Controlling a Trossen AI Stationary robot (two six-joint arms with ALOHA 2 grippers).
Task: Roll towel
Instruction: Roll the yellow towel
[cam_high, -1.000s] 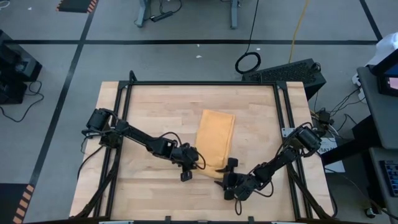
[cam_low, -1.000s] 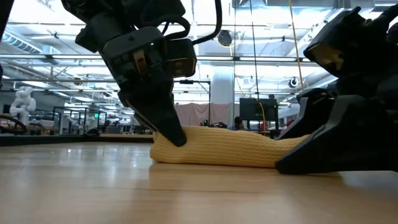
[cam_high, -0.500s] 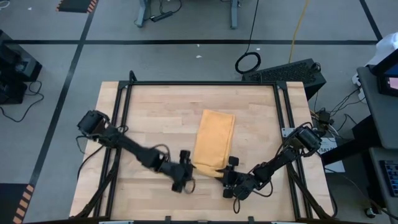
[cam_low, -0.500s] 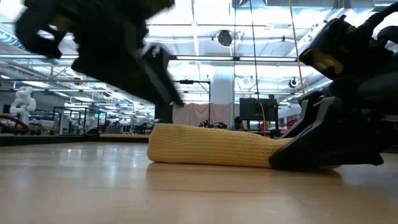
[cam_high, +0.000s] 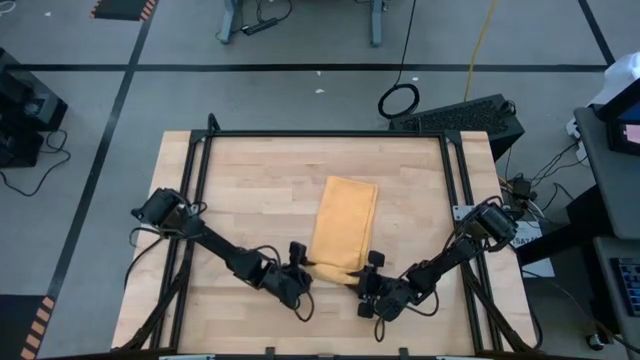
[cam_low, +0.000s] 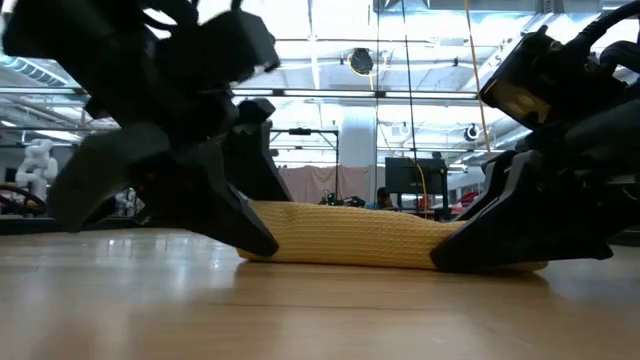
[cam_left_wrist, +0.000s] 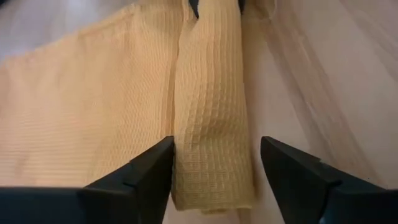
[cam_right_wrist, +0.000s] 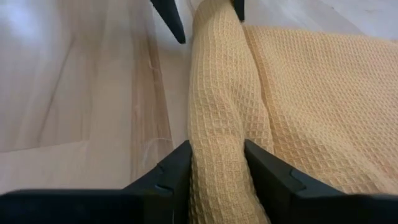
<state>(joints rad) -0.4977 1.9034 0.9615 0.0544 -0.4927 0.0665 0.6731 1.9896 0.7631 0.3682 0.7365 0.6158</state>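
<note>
A: How does the towel (cam_high: 344, 226) lie?
B: On the table (cam_high: 250, 190), right of centre, long axis running from far edge to near edge, its near end rolled up.
A: And the grippers?
B: Left gripper (cam_left_wrist: 214, 163) straddles that roll, fingers apart. Right gripper (cam_right_wrist: 217, 163) pinches the roll's other end.

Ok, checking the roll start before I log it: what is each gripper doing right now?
Left gripper: open, its fingers astride the rolled near edge of the towel.
Right gripper: shut on that same rolled edge.
</note>
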